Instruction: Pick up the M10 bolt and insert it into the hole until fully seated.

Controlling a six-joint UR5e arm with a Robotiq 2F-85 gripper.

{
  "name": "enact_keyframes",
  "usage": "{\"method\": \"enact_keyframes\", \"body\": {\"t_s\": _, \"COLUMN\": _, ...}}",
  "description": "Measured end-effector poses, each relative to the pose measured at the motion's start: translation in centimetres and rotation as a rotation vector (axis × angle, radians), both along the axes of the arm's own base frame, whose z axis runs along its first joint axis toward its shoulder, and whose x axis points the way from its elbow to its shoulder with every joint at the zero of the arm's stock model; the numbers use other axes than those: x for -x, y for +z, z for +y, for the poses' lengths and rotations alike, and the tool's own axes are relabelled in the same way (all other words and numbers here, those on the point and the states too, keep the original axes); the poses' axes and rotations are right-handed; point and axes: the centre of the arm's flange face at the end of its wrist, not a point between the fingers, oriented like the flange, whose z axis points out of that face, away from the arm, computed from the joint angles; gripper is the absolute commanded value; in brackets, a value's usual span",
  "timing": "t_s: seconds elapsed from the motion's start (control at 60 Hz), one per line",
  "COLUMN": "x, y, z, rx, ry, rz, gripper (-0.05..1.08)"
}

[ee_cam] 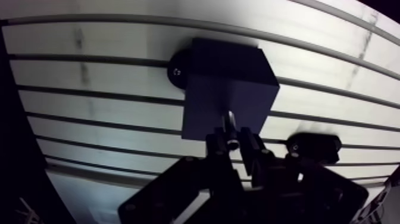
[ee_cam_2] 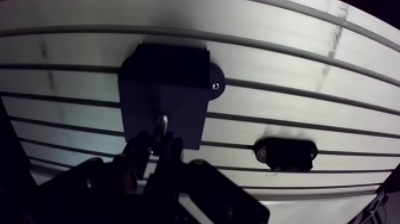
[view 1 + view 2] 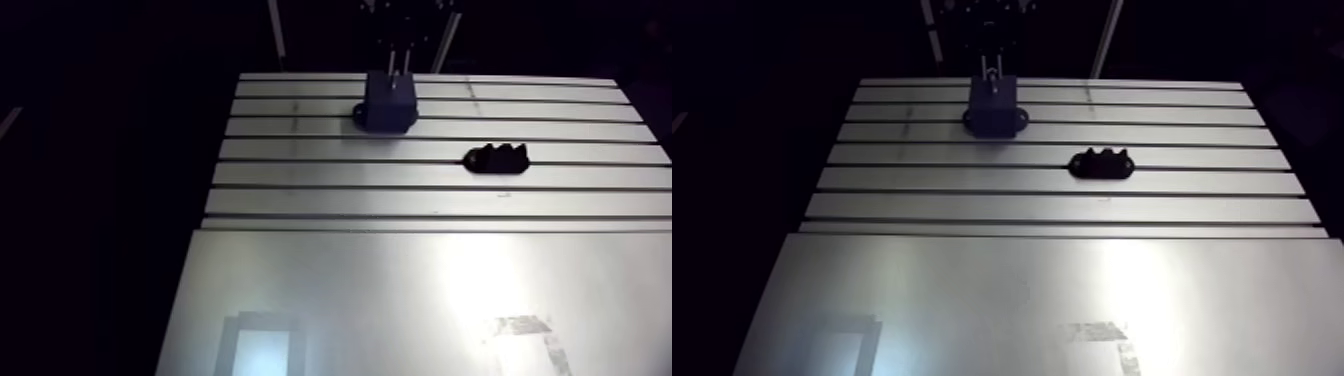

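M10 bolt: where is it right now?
Wrist view: the M10 bolt sits clamped in the end effector, its tip over the dark block, with the notched holder off to one side.

The shiny bolt (image 1: 228, 123) is held upright in the gripper (image 1: 232, 142), its shank pointed at the top face of the dark, square-topped block (image 1: 232, 71).
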Motion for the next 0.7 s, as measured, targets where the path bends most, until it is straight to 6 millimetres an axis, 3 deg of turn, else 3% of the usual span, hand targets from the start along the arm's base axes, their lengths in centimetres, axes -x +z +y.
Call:
{"method": "enact_keyframes", "body": {"t_s": 0.1, "x": -0.1, "y": -0.2, "z": 0.0, "rx": 0.000, "ry": 0.000, "rz": -0.003, "gripper": 0.89}}
{"method": "enact_keyframes", "body": {"t_s": 0.117, "x": -0.1, "y": -0.2, "z": 0.0, "rx": 0.000, "ry": 0.000, "rz": -0.004, "gripper": 0.69}}
{"method": "enact_keyframes", "body": {"t_s": 0.133, "x": -0.1, "y": -0.2, "z": 0.0, "rx": 0.000, "ry": 0.000, "rz": -0.005, "gripper": 0.69}}
{"method": "enact_keyframes", "body": {"t_s": 0.15, "x": -0.2, "y": -0.2, "z": 0.0, "rx": 0.000, "ry": 0.000, "rz": -0.005, "gripper": 0.36}}
{"method": "enact_keyframes", "body": {"t_s": 0.167, "x": -0.2, "y": -0.3, "z": 0.0, "rx": 0.000, "ry": 0.000, "rz": -0.006, "gripper": 0.36}}
{"method": "enact_keyframes", "body": {"t_s": 0.183, "x": -0.2, "y": -0.3, "z": 0.0, "rx": 0.000, "ry": 0.000, "rz": -0.006, "gripper": 0.04}}
{"method": "enact_keyframes", "body": {"t_s": 0.517, "x": -0.8, "y": -0.5, "z": 0.2, "rx": 0.010, "ry": 0.014, "rz": -0.001, "gripper": 0.00}}
{"method": "enact_keyframes", "body": {"t_s": 0.7, "x": -0.9, "y": 1.8, "z": 0.6, "rx": 0.020, "ry": 0.025, "rz": 0.048, "gripper": 0.00}}
